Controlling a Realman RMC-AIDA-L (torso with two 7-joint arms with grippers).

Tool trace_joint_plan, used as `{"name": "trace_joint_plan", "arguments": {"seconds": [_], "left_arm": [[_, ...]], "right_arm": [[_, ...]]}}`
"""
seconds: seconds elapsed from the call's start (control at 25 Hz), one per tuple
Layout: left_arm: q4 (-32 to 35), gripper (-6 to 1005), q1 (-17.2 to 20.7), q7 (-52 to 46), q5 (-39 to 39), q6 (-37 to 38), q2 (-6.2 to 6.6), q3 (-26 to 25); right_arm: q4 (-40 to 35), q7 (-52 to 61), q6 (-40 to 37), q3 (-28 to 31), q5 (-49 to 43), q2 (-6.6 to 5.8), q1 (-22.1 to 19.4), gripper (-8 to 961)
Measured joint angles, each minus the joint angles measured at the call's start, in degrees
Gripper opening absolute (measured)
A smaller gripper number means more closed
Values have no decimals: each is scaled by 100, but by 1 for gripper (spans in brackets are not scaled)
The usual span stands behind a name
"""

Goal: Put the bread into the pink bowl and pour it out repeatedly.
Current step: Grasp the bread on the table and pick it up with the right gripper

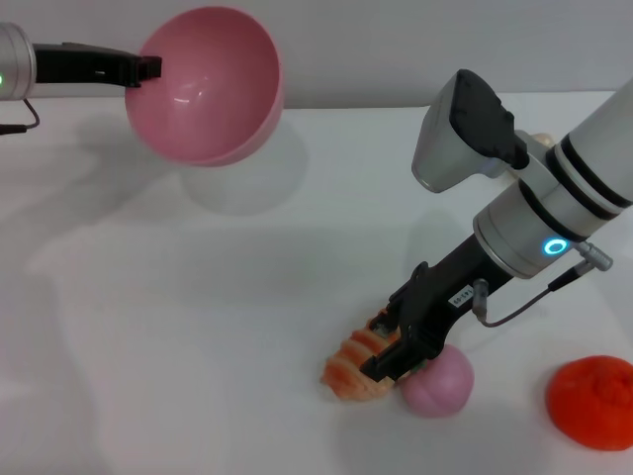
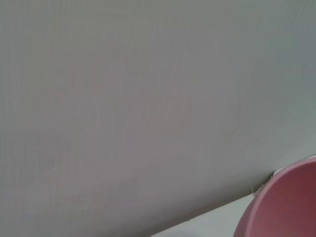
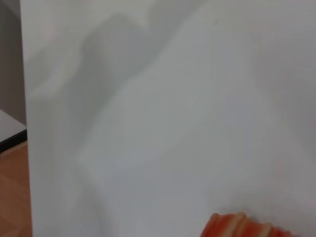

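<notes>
The pink bowl (image 1: 206, 84) is held in the air at the back left, tipped on its side with its glossy inside facing me; it looks empty. My left gripper (image 1: 148, 69) is shut on its rim. A part of the bowl shows in the left wrist view (image 2: 284, 205). The bread (image 1: 358, 363), orange-and-cream striped, is held just above the white table (image 1: 178, 327) at the front centre-right. My right gripper (image 1: 394, 348) holds the bread, its black fingers either side of it. The bread's striped end shows in the right wrist view (image 3: 237, 226).
A small pink ball (image 1: 438, 381) lies right beside the bread and the right gripper. An orange-red bumpy fruit (image 1: 593, 401) lies at the front right. A beige lump (image 1: 541, 140) peeks out behind the right arm. The table's edge and a wooden floor (image 3: 12, 192) show in the right wrist view.
</notes>
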Motion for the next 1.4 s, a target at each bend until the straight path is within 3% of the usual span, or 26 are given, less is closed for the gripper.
{"name": "trace_joint_plan", "arguments": {"seconds": [1.4], "left_arm": [[-13, 34, 16, -31, 6, -62, -63, 80]], "right_arm": [[830, -69, 1208, -145, 34, 21, 145, 628]]}}
